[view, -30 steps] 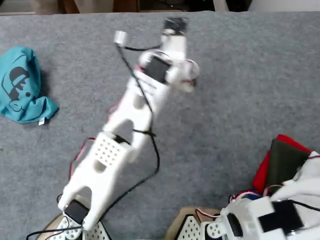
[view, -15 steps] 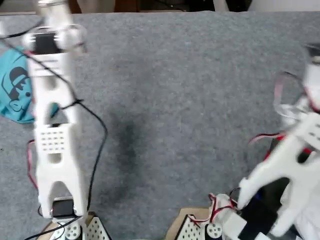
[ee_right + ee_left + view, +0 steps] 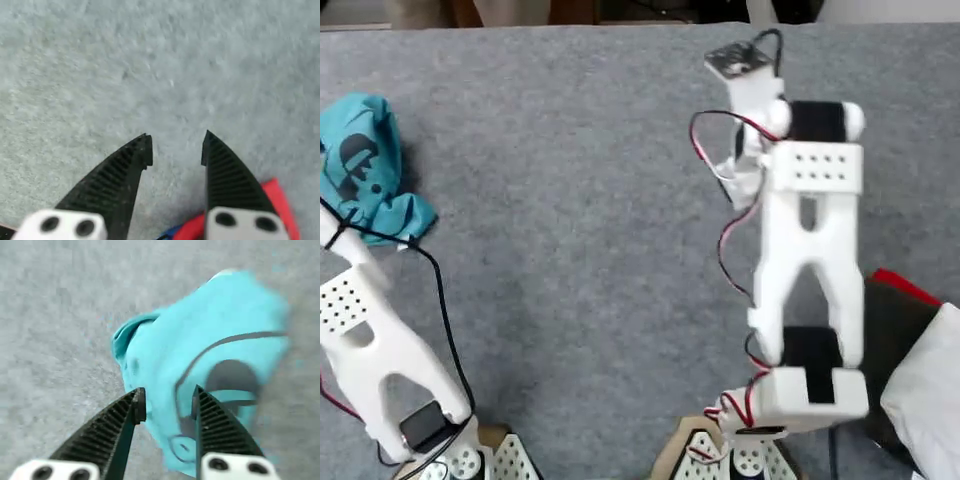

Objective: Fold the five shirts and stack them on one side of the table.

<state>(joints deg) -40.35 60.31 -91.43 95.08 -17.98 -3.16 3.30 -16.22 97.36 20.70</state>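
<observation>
While the left pincer (image 3: 167, 402) hangs open, the crumpled blue shirt (image 3: 220, 340) lies just past its tips. Open too, the right pincer (image 3: 175, 145) has grey table (image 3: 150, 60) ahead and a red shirt (image 3: 286, 212) behind.

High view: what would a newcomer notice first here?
A crumpled teal shirt lies at the left edge of the grey table, the left claw open close over it. Red, dark and white shirts are piled at the near right corner, beside the outstretched right arm.
</observation>
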